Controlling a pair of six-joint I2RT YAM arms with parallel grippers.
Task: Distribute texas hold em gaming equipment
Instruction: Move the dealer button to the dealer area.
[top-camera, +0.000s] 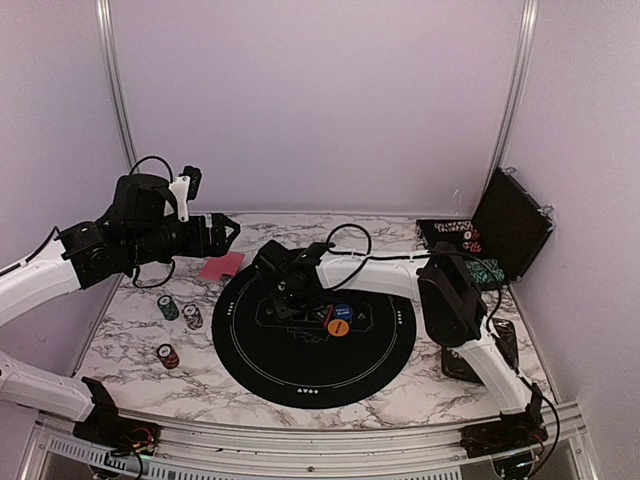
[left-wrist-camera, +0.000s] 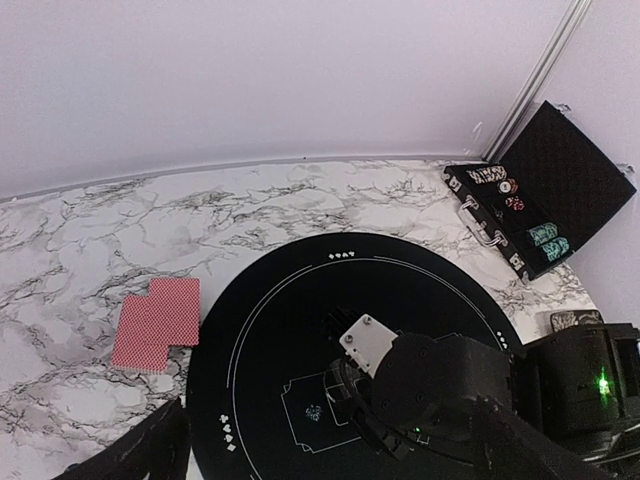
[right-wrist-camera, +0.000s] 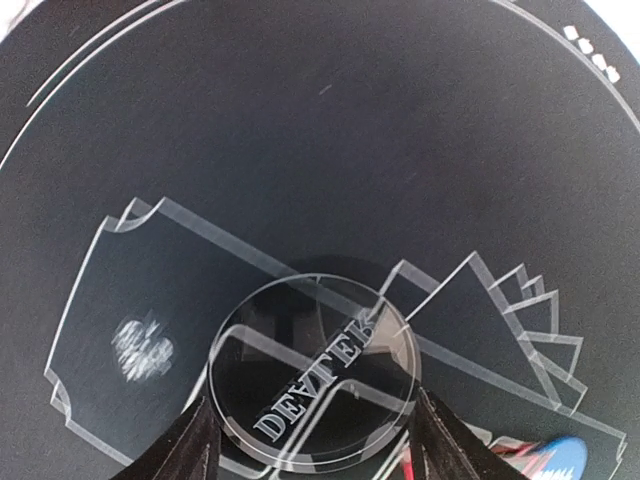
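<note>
My right gripper (right-wrist-camera: 312, 400) is low over the round black mat (top-camera: 300, 370), shut on a clear round disc (right-wrist-camera: 315, 370) with engraved lettering. One finger presses each side of the disc. An orange button (top-camera: 339, 326) and a blue button (top-camera: 343, 311) lie on the mat just right of that gripper (top-camera: 285, 300). Pink-red-backed cards (left-wrist-camera: 157, 322) lie on the marble left of the mat. Three striped chip stacks (top-camera: 168, 307) (top-camera: 192, 316) (top-camera: 167, 355) stand further left. My left gripper (top-camera: 225, 232) hangs open and empty, high above the cards.
An open black case (left-wrist-camera: 545, 205) with more chips in it stands at the back right corner. White walls close in the back and both sides. A small dark object (top-camera: 507, 345) lies near the right edge.
</note>
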